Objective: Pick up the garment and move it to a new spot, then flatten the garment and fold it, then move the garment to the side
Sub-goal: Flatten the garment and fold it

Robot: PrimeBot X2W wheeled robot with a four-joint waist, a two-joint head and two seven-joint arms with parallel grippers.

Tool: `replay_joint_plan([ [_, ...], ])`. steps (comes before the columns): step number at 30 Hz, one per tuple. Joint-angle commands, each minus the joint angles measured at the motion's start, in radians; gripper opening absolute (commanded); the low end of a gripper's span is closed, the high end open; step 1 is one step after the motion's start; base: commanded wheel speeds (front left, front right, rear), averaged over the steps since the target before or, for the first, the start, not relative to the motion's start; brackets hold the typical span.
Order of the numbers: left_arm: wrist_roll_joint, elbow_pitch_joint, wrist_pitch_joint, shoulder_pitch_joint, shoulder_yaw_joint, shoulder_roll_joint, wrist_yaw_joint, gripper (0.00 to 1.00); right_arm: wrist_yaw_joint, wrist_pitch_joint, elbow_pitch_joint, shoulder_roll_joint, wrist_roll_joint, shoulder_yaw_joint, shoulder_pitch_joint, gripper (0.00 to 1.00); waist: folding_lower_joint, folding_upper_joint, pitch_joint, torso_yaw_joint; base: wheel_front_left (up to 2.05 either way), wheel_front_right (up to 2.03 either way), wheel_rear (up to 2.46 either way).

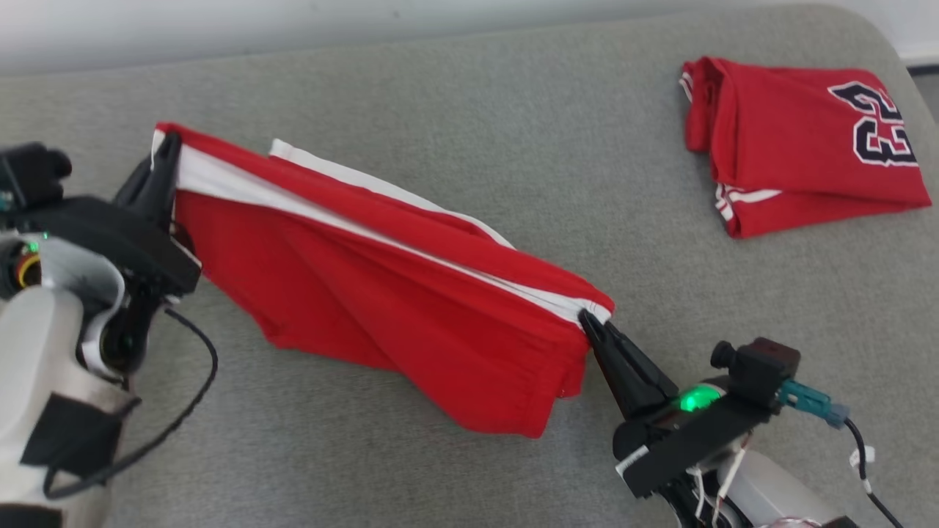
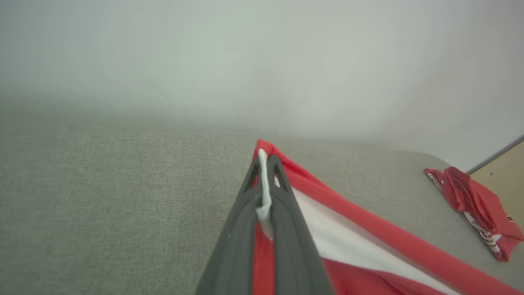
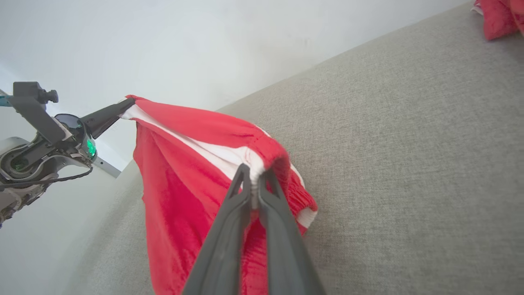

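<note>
Above the grey cloth-covered table point(image 1: 455, 81), a red garment with white stripes point(image 1: 381, 293) hangs stretched between the two arms. I cannot tell if its lower edge touches the cloth. The left gripper point(image 1: 167, 150) has its jaws clenched on one end, and the right gripper point(image 1: 589, 321) grasps the other end. A folded red jersey point(image 1: 799, 147) lies well apart, near the far right corner.

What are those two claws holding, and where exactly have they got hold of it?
Both hold the red garment, stretched between them: the left gripper pinches one end of its white-striped upper edge, the right gripper the other end.
</note>
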Motion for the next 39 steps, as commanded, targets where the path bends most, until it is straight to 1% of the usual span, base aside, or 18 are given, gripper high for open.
replay_joint_plan([
  [1, 0.015, 0.056, 0.013, -0.067, -0.012, 0.011, 0.004, 0.00, -0.002, 0.000, 0.027, 0.017, -0.016, 0.004, -0.035, 0.00, -0.0003, -0.0002, 0.072, -0.064, 0.00, 0.00, 0.00],
  [8, 0.031, 0.187, 0.011, -0.171, -0.073, 0.005, 0.003, 0.00, -0.002, 0.000, 0.082, 0.059, -0.034, 0.022, -0.094, 0.00, -0.0003, -0.0002, 0.101, -0.096, 0.00, 0.00, 0.00],
  [10, 0.032, 0.222, 0.008, -0.185, -0.088, 0.003, 0.003, 0.00, -0.002, 0.000, 0.092, 0.069, -0.039, 0.029, -0.104, 0.00, -0.0003, -0.0002, 0.102, -0.102, 0.00, 0.00, 0.00],
  [12, 0.038, 0.257, -0.002, -0.200, -0.100, 0.014, 0.003, 0.00, -0.002, 0.000, 0.099, 0.078, -0.041, 0.033, -0.110, 0.00, -0.0003, -0.0002, 0.102, -0.107, 0.00, 0.00, 0.00],
  [15, 0.025, 0.281, -0.018, -0.211, -0.109, 0.012, 0.003, 0.00, -0.002, 0.000, 0.106, 0.086, -0.045, 0.038, -0.116, 0.00, -0.0003, -0.0002, 0.101, -0.110, 0.00, 0.00, 0.00],
  [16, 0.018, 0.289, -0.026, -0.213, -0.114, 0.008, 0.003, 0.06, -0.002, 0.000, 0.107, 0.087, -0.052, 0.035, -0.119, 0.25, -0.0003, -0.0002, 0.099, -0.110, 0.00, 0.00, 0.00],
  [17, 0.012, 0.295, -0.033, -0.212, -0.121, 0.006, 0.003, 0.84, -0.002, 0.000, 0.109, 0.090, -0.056, 0.029, -0.119, 0.95, -0.0003, -0.0002, 0.096, -0.108, 0.00, 0.00, 0.00],
  [18, 0.008, 0.300, -0.043, -0.212, -0.130, 0.007, 0.003, 1.00, -0.002, 0.000, 0.110, 0.093, -0.059, 0.027, -0.114, 1.00, -0.0003, -0.0002, 0.094, -0.106, 0.00, 0.00, 0.00],
  [23, -0.030, 0.296, -0.104, -0.186, -0.168, 0.005, 0.003, 1.00, -0.002, 0.000, 0.092, 0.097, -0.108, -0.026, -0.073, 1.00, -0.0003, -0.0002, 0.061, -0.092, 0.00, 0.00, 0.00],
  [28, -0.069, 0.266, -0.182, -0.132, -0.200, 0.021, 0.003, 1.00, -0.002, 0.000, 0.041, 0.115, -0.186, -0.134, -0.007, 1.00, -0.0003, -0.0002, 0.012, -0.077, 0.00, 0.00, 0.00],
  [30, -0.077, 0.252, -0.224, -0.107, -0.208, 0.027, 0.003, 1.00, -0.002, 0.000, 0.008, 0.127, -0.233, -0.194, 0.026, 1.00, -0.0003, -0.0002, -0.006, -0.070, 0.00, 0.00, 0.00],
  [33, -0.066, 0.238, -0.275, -0.066, -0.224, 0.039, 0.003, 1.00, -0.002, 0.000, -0.044, 0.167, -0.303, -0.297, 0.081, 1.00, -0.0003, -0.0002, -0.029, -0.059, 0.00, 0.00, 0.00],
  [35, -0.054, 0.234, -0.298, -0.041, -0.226, 0.037, 0.003, 1.00, -0.002, 0.000, -0.083, 0.193, -0.375, -0.368, 0.119, 1.00, -0.0003, -0.0002, -0.042, -0.051, 0.00, 0.00, 0.00],
  [37, -0.038, 0.232, -0.313, -0.015, -0.224, 0.029, 0.003, 1.00, -0.002, 0.000, -0.122, 0.218, -0.458, -0.420, 0.159, 1.00, -0.0003, -0.0002, -0.053, -0.041, 0.00, 0.00, 0.00],
  [38, -0.015, 0.229, -0.321, 0.010, -0.223, 0.013, 0.012, 1.00, -0.002, 0.000, -0.152, 0.246, -0.524, -0.465, 0.203, 1.00, -0.0003, -0.0002, -0.062, -0.032, 0.00, 0.00, 0.00],
  [39, 0.000, 0.228, -0.321, 0.023, -0.222, 0.006, 0.019, 1.00, -0.002, 0.000, -0.162, 0.258, -0.545, -0.480, 0.223, 1.00, -0.0003, -0.0002, -0.066, -0.028, 0.00, 0.00, 0.00],
])
